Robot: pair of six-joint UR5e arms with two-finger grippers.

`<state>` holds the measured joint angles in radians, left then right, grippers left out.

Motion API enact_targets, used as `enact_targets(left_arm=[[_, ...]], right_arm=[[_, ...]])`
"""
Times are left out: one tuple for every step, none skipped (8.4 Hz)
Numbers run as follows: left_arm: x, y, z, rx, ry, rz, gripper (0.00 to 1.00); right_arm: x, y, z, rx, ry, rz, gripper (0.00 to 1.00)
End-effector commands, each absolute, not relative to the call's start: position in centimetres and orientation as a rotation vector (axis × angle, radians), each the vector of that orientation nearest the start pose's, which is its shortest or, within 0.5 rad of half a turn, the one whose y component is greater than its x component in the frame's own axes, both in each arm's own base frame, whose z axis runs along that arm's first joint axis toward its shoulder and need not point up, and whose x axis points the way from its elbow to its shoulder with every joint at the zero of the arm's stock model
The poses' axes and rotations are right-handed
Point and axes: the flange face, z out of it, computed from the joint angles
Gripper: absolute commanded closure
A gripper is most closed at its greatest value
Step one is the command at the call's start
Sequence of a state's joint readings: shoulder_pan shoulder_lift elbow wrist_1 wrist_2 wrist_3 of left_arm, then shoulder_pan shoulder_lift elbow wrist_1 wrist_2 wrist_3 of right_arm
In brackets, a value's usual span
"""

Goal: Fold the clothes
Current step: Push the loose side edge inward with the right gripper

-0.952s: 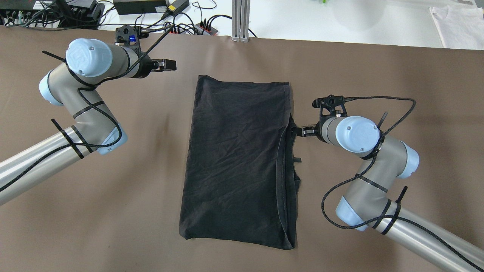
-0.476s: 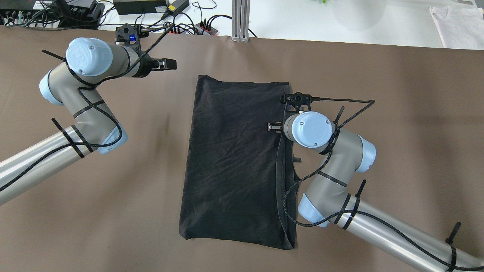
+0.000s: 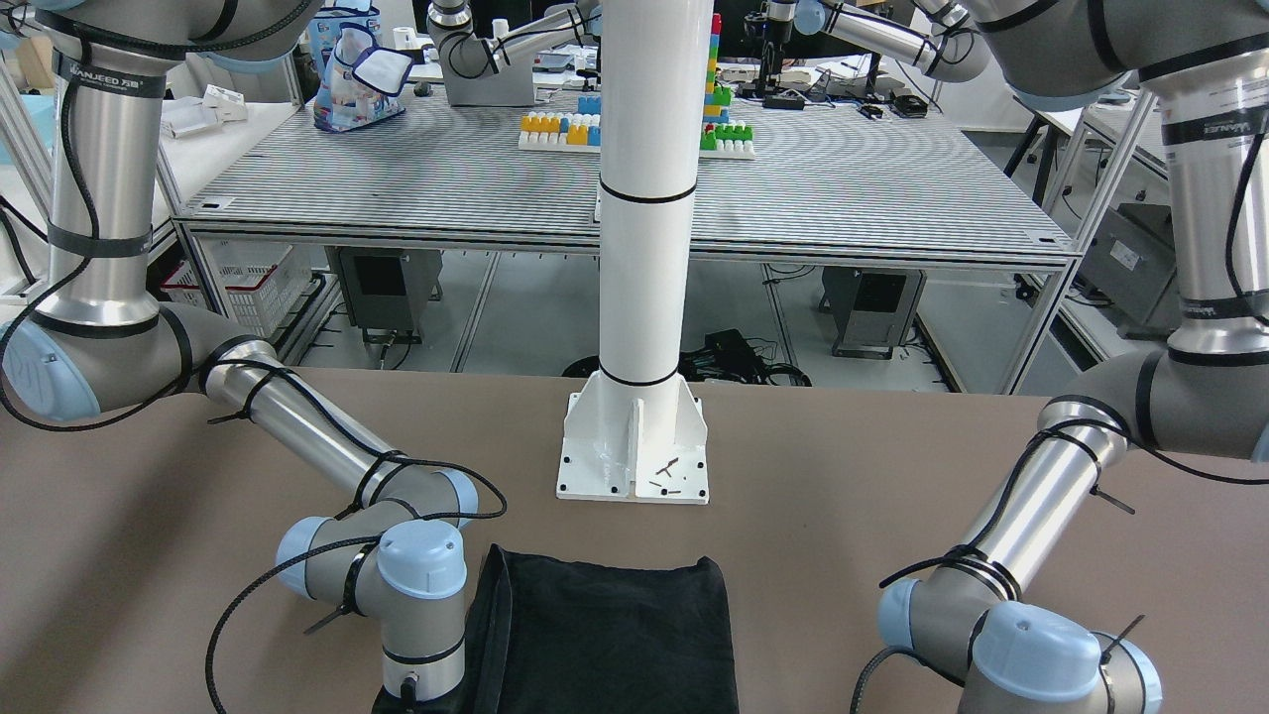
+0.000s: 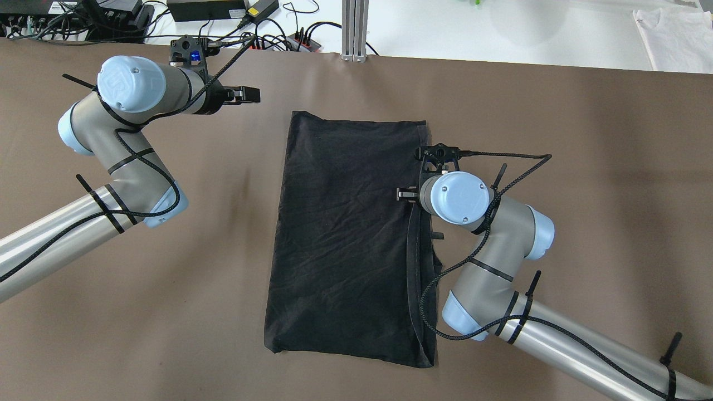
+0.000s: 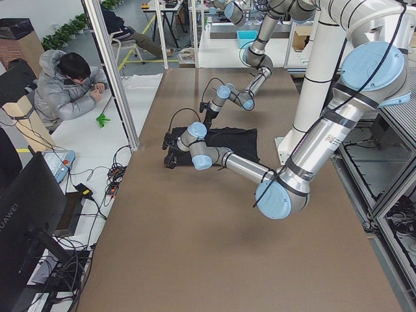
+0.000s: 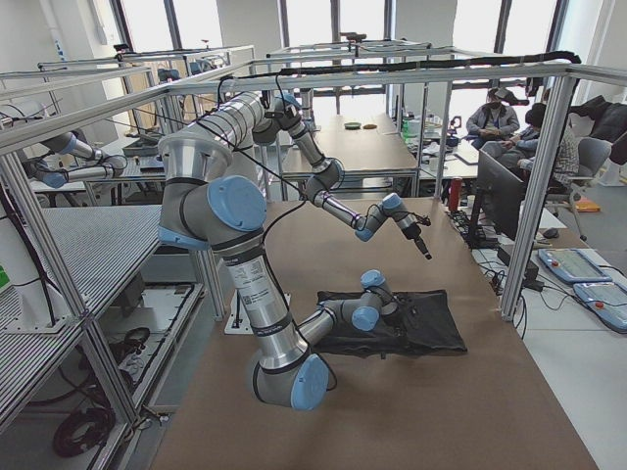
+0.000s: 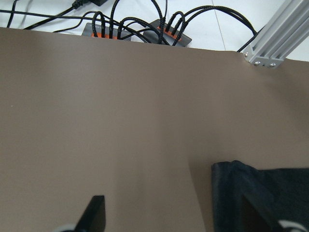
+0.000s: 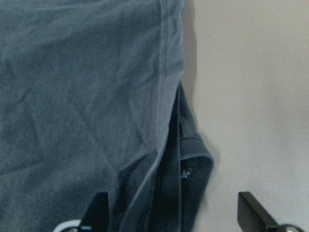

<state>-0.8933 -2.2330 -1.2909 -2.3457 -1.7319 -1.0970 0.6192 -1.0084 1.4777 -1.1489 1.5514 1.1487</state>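
Observation:
The clothes are one black garment (image 4: 345,234) folded into a tall rectangle in the middle of the brown table, with doubled layers along its right edge (image 8: 186,159). It also shows as the black garment (image 3: 615,635) in the front view. My right gripper (image 4: 401,194) hovers over that right edge, about a third of the way down. It is open, its fingers (image 8: 99,210) set wide apart, one over the cloth and the other over bare table. My left gripper (image 4: 253,96) is open over bare table, left of the garment's far left corner (image 7: 231,169).
Power strips and cables (image 4: 278,39) and an aluminium post (image 4: 354,28) line the far edge. A white cloth (image 4: 674,39) lies at the far right. The white pole's base plate (image 3: 634,446) stands behind the garment. A person (image 5: 68,84) sits beyond the table.
My right gripper moved left from beside the garment to over its right edge, then shifted slightly nearer. The left arm and the garment stayed put.

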Motion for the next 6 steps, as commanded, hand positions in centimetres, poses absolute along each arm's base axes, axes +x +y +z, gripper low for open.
enact_targets(left_arm=[[38.2, -66.2, 29.9, 0.621, 0.989, -0.277, 0.00], [38.1, -66.2, 30.1, 0.621, 0.986, -0.276, 0.00], [38.1, -66.2, 30.0, 0.623, 0.988, -0.277, 0.00], [38.1, -66.2, 30.0, 0.623, 0.988, -0.277, 0.00], [38.0, -66.2, 30.0, 0.623, 0.988, -0.278, 0.00], [38.0, -66.2, 30.1, 0.622, 0.987, -0.279, 0.00]], right_arm=[[-47.5, -49.3, 35.5, 0.444, -0.767, 0.162, 0.06], [-46.1, -48.1, 36.2, 0.424, -0.769, 0.146, 0.06], [-45.5, -47.7, 37.3, 0.420, -0.759, 0.133, 0.06], [-45.4, -47.4, 37.3, 0.421, -0.760, 0.131, 0.06], [-45.3, -47.3, 36.5, 0.429, -0.773, 0.130, 0.06], [-44.2, -46.4, 32.9, 0.453, -0.842, 0.120, 0.06]])
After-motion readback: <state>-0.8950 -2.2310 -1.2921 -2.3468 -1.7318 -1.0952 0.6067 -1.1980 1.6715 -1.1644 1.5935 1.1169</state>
